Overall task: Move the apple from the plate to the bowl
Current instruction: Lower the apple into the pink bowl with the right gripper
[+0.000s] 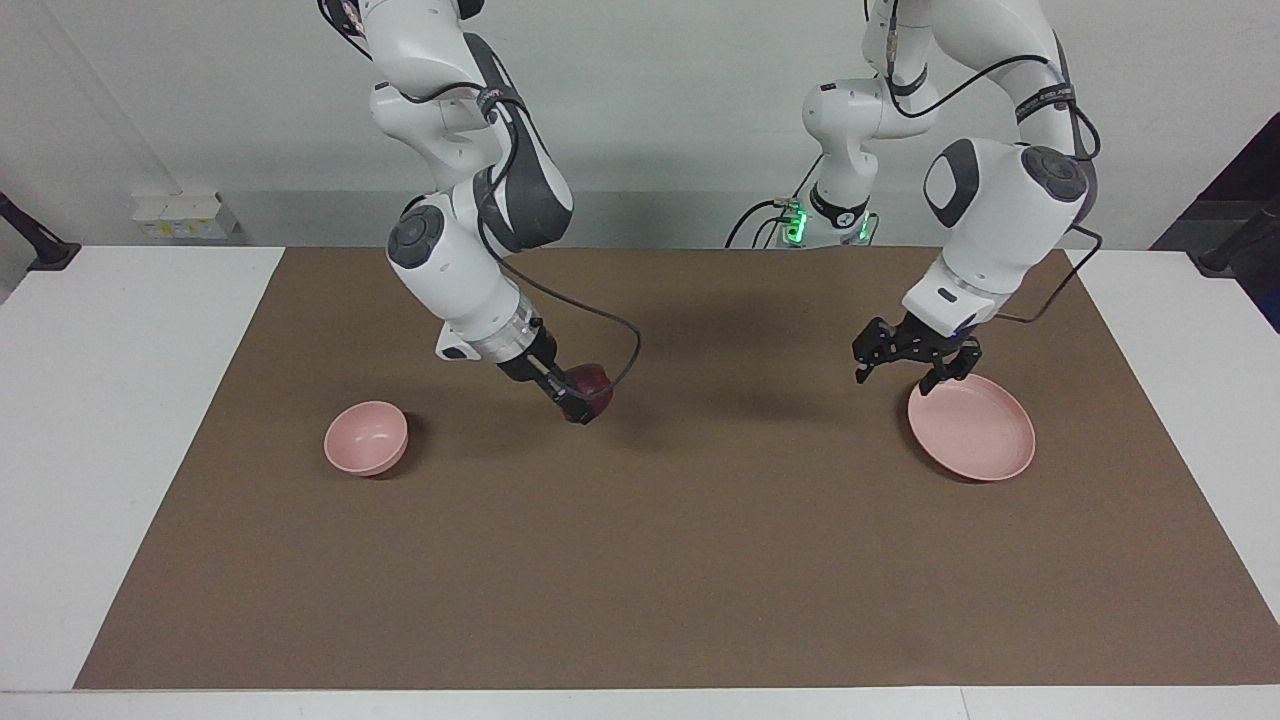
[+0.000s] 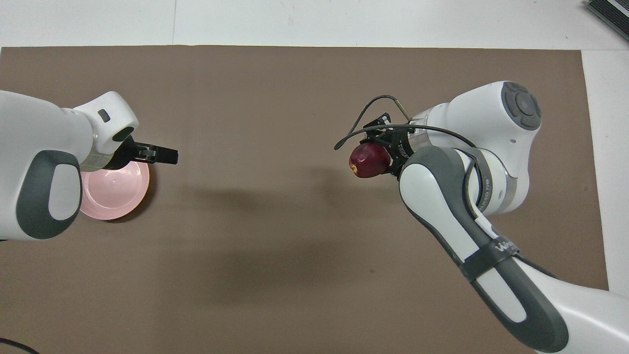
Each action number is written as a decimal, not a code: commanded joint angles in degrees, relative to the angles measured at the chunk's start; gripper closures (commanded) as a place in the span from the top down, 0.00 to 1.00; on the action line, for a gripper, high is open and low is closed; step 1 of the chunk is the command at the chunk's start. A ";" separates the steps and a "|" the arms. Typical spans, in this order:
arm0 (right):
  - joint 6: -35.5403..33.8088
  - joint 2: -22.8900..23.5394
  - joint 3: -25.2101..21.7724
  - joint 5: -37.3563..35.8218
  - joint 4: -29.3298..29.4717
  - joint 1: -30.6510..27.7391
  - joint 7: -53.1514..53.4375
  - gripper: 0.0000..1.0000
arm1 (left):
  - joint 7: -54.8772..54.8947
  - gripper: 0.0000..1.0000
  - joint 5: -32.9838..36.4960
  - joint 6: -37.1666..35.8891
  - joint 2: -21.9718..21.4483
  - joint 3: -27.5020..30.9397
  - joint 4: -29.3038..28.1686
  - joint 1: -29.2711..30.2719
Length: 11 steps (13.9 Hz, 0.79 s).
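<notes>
The dark red apple [image 1: 594, 384] [image 2: 369, 160] hangs above the brown mat, with my right gripper [image 1: 584, 400] [image 2: 377, 158] shut on it. It is over the mat between the table's middle and the small pink bowl [image 1: 366, 437], which stands at the right arm's end. In the overhead view the right arm hides the bowl. The flat pink plate [image 1: 972, 427] [image 2: 116, 191] lies bare at the left arm's end. My left gripper [image 1: 898, 377] [image 2: 167, 155] hangs open and holds nothing, beside the plate on the side nearer the table's middle.
A brown mat [image 1: 640, 560] covers most of the white table [image 1: 110, 400]. A white box [image 1: 185, 215] sits by the wall past the right arm's end. A dark object [image 2: 610, 12] shows at the table's corner in the overhead view.
</notes>
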 commanded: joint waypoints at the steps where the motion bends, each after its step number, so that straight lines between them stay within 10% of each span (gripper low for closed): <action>1: -1.30 -0.57 0.39 -3.60 0.19 -3.24 -8.73 0.00 | 2.45 1.00 3.17 -3.59 -1.38 -0.41 2.61 2.65; 11: -1.74 -0.57 0.39 -15.82 -1.92 -20.30 -40.74 0.00 | 2.98 1.00 7.57 -28.56 -1.82 1.88 23.71 3.53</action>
